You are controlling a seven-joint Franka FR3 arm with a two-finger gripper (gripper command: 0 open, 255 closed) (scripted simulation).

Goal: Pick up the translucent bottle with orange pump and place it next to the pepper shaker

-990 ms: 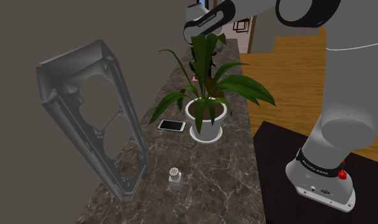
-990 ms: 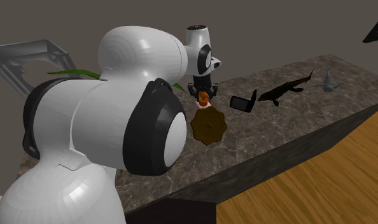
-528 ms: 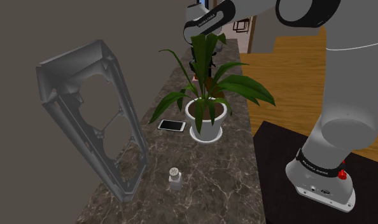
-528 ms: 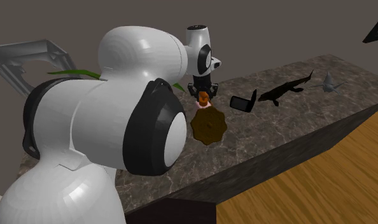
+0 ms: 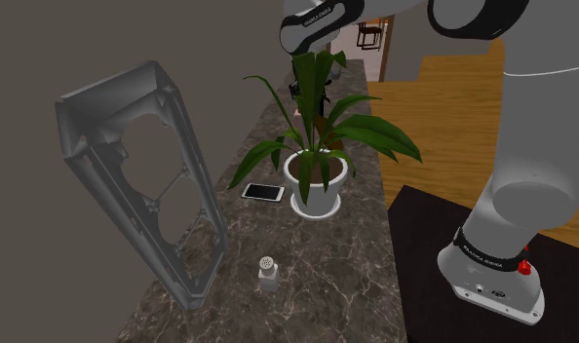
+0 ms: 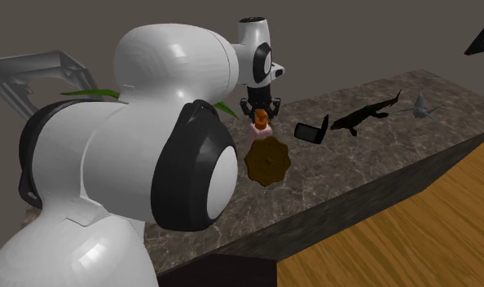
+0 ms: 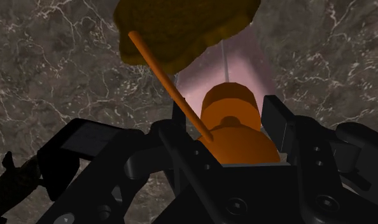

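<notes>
In the wrist view the bottle's orange pump (image 7: pixel 235 130) sits clasped between my two black fingers (image 7: pixel 278 121), and its translucent pinkish body (image 7: pixel 238 63) points away toward the counter. My gripper (image 6: pixel 261 108) is shut on the bottle (image 6: pixel 262 122), holding it upright a little above the dark marble counter (image 6: pixel 363 163), just behind a brown scalloped disc (image 6: pixel 267 163). The small pale pepper shaker (image 5: pixel 268 274) stands near the counter's front end in the shoulder view, far from the gripper and past the potted plant.
A potted plant (image 5: pixel 317 178) with long leaves stands mid-counter, a phone (image 5: pixel 263 192) beside it. A tall grey frame (image 5: pixel 141 175) leans along the wall side. A black angled stand (image 6: pixel 312 131), a black reptile figure (image 6: pixel 367 114) and a grey shark (image 6: pixel 420 106) lie beyond the bottle.
The arm and gripper have risen a little, and the bottle has gone up with them off the counter. Nothing else has moved.
</notes>
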